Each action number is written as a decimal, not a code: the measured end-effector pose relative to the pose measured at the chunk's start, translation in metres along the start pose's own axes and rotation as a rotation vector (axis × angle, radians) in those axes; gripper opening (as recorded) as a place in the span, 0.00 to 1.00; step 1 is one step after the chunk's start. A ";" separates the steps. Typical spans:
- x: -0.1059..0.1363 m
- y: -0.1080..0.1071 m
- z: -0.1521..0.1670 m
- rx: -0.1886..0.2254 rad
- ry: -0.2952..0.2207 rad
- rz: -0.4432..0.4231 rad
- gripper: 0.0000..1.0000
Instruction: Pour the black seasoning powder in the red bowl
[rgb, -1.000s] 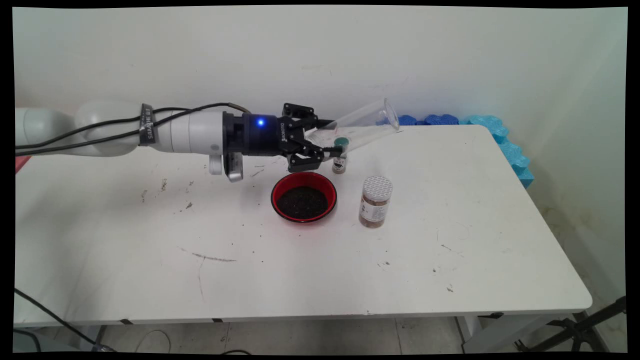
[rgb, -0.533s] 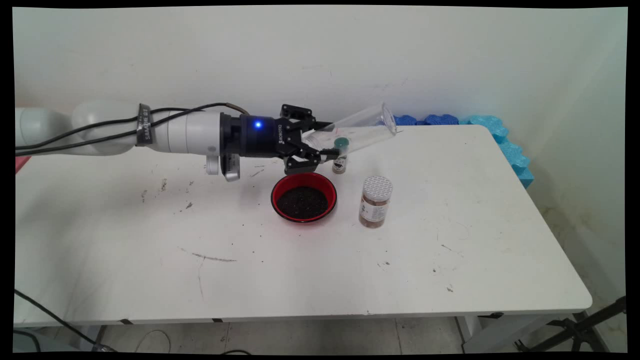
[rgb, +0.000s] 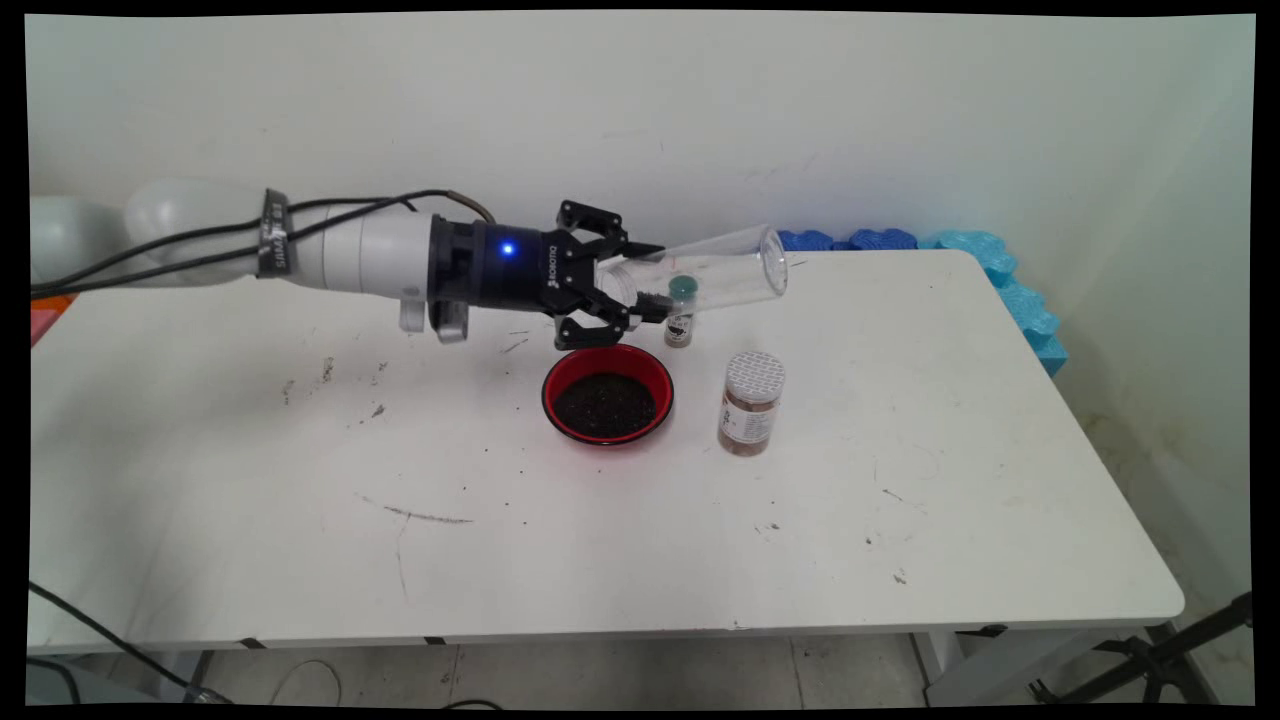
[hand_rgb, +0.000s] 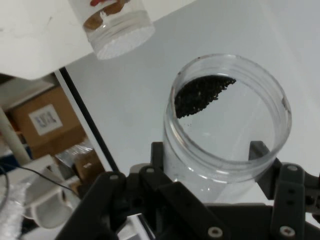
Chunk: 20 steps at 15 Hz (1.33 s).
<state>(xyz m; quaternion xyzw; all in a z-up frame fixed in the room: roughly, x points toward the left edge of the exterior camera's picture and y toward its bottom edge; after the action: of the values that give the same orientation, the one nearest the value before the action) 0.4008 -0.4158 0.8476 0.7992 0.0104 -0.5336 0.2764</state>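
Since the earlier frames, the clear jar (rgb: 700, 270) is levelling out, its mouth dropping from a steep upward tilt to near horizontal as the wrist pulls slightly left. Claw (rgb: 640, 277) is grasping the jar's base above the bench (rgb: 300, 480); dark grains (hand_rgb: 202, 92) are lying inside it. Red bowl (rgb: 607, 396) of dark grains is sitting just below; green-capped vial (rgb: 680, 318) and spice jar (rgb: 750, 404) are standing beside.

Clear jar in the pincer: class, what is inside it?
The clear jar, gripped in the pincer, holds a small heap of dark granules against one side. The bottom where the pincer clamps it is hidden.
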 end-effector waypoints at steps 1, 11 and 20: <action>-0.002 0.001 -0.001 0.004 0.003 0.020 0.00; -0.033 0.019 -0.022 0.069 0.038 0.320 0.00; -0.079 0.026 -0.045 0.184 0.021 0.710 0.00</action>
<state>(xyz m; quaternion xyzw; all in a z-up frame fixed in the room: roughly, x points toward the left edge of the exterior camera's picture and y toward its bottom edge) 0.4125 -0.3956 0.9395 0.7800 -0.3130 -0.3947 0.3712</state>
